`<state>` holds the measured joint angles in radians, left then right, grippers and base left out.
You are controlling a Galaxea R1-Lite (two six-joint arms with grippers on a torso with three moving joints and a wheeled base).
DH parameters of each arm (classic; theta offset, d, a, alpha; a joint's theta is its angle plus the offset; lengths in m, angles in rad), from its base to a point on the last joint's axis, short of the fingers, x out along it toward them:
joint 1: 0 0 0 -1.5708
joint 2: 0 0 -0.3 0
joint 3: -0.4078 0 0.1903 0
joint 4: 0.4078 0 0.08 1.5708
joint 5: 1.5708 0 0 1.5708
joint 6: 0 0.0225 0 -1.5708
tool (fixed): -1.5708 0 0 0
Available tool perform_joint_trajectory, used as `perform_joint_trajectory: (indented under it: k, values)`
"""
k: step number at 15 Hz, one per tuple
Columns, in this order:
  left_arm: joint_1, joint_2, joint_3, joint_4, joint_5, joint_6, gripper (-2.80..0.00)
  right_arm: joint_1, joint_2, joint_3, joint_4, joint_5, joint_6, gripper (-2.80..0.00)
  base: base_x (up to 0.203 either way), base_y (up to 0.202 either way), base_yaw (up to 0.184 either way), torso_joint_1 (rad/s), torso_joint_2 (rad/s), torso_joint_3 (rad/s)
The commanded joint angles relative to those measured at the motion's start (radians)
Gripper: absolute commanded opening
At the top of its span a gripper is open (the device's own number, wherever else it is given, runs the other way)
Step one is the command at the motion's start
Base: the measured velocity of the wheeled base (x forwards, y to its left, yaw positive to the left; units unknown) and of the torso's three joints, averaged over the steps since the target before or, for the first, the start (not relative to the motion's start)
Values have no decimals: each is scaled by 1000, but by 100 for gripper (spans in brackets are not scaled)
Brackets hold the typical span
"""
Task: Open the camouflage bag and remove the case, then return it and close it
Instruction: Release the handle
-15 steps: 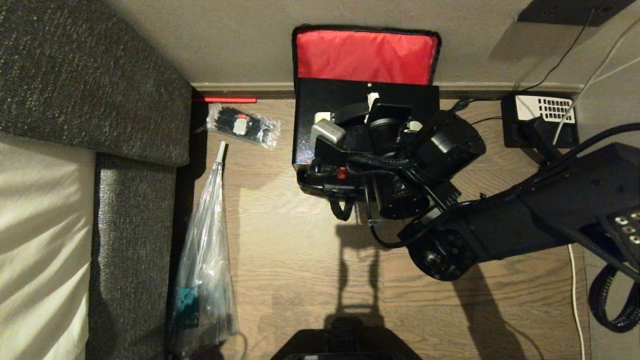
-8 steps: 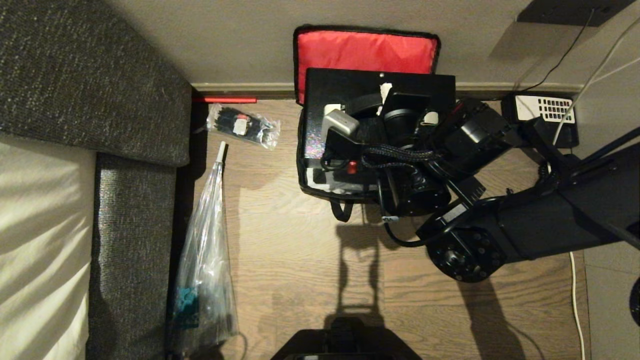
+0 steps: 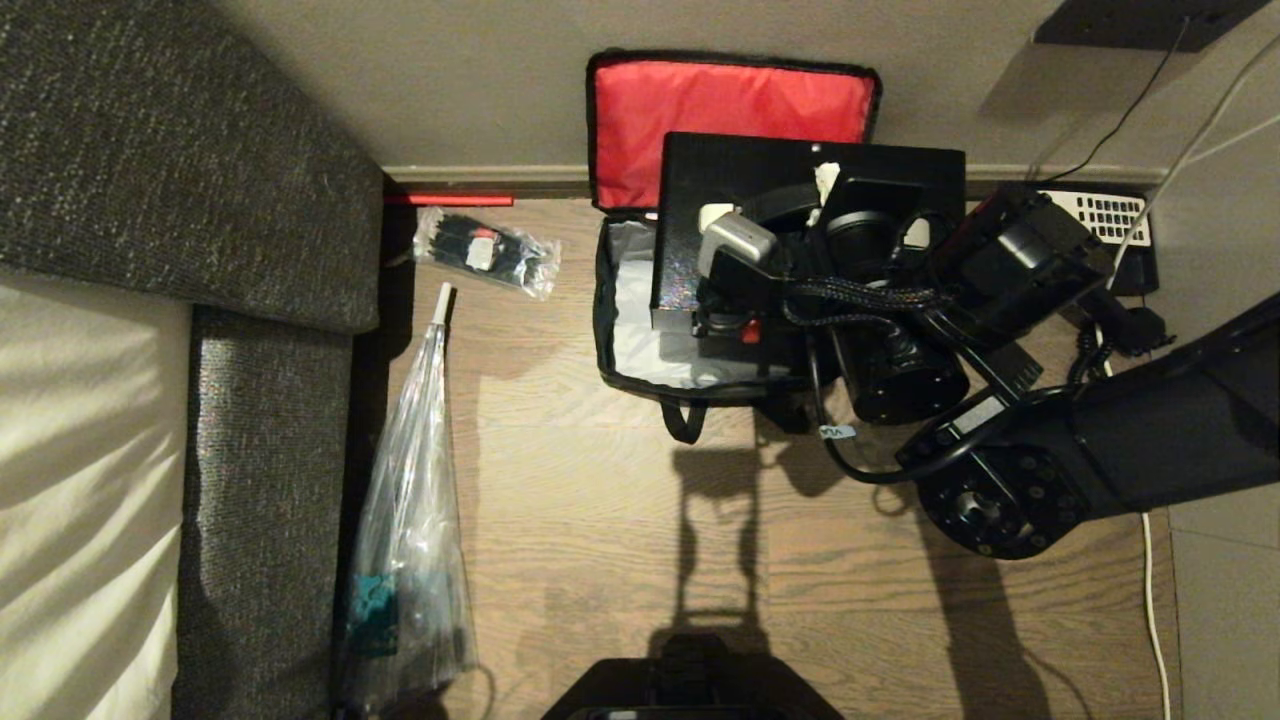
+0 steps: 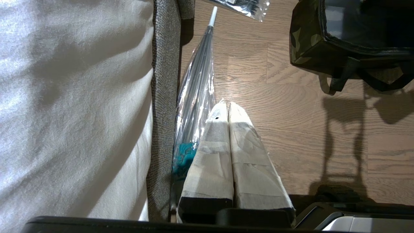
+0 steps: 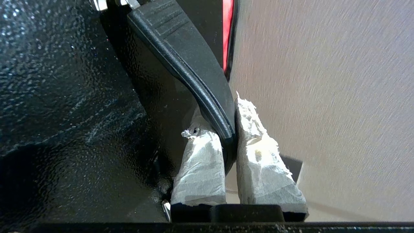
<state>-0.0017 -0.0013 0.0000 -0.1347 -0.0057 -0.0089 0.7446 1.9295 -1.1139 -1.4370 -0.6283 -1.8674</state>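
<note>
- head view: i see the case (image 3: 740,165) lifted above the open camouflage bag (image 3: 640,340), offset to its right.
- left wrist view: my left gripper (image 4: 228,108) is parked over the floor (image 4: 291,129), fingers pressed together, empty.
- right wrist view: my right gripper (image 5: 230,129) is clamped on the case's handle (image 5: 194,77).

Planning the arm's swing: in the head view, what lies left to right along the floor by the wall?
Grey fabric sofa → small clear plastic bag of black parts → open camouflage bag with red lid lining → flat black case held by right gripper → black desk telephone.
</note>
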Motion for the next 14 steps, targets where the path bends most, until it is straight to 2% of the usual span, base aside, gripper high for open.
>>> perform_joint_trajectory:
  k: [1,14]
  values:
    - [0,1,40,0,1,0,-280,-17,-35,26,-9,-4,-10,-280,0,0,0,0,0,0]
    - [0,1,40,0,0,0,-280,-192,-157,160,-15,3,5,-280,0,0,0,0,0,0]
